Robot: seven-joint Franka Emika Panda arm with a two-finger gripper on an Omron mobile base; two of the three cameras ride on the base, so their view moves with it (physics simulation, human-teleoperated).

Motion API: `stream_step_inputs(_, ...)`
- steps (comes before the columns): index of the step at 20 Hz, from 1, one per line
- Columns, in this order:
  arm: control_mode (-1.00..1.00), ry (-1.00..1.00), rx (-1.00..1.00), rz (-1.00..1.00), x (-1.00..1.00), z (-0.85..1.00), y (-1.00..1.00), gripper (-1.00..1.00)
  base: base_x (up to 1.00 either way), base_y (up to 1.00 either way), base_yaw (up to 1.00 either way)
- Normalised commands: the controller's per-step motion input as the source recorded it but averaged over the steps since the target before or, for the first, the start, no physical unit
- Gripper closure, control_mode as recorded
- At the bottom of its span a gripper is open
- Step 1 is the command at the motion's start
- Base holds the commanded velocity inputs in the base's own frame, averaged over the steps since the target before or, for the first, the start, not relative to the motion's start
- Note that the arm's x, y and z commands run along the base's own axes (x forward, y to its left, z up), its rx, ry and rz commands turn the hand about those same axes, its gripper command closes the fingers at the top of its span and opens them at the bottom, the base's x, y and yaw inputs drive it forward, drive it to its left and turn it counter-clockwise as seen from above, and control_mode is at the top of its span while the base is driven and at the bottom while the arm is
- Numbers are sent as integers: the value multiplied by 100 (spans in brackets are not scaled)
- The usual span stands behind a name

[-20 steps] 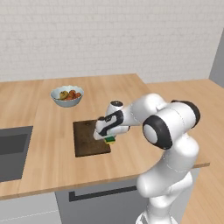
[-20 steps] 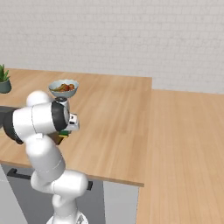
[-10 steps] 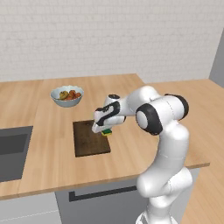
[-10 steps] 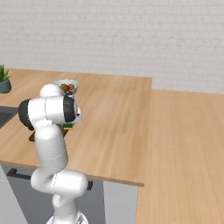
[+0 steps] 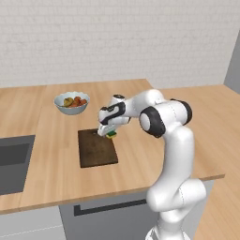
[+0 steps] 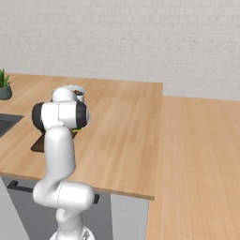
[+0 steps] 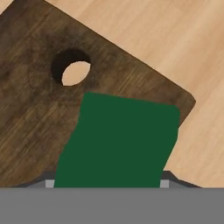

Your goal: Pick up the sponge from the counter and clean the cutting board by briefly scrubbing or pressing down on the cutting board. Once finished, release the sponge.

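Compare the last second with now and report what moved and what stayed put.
The gripper, shut on the small green-and-yellow sponge, carried it from the right side of the flat dark brown cutting board to the board's far right corner, beside its hole. The arm swung along. Nothing was released. The board, the white fruit bowl and the light wooden counter kept their places.

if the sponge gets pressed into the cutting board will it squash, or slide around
The sponge is probably soft, so it should squash a little in the gripper. Its flat block shape won't roll. The cutting board lies flat on the counter, so it likely stays put under light pressure.
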Motion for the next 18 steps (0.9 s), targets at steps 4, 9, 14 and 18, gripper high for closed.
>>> stream_step_inputs(4, -100, 0, 0, 20, 33, 2, 29, 100, 0, 0, 0)
stream_step_inputs(9, -100, 0, -3, 22, 7, 1, 43, 100, 0, 0, 0)
stream_step_inputs(14, -100, -4, -5, 19, 0, 0, 40, 100, 0, 0, 0)
stream_step_inputs(18, -100, -5, -4, 17, -6, 0, 29, 100, 0, 0, 0)
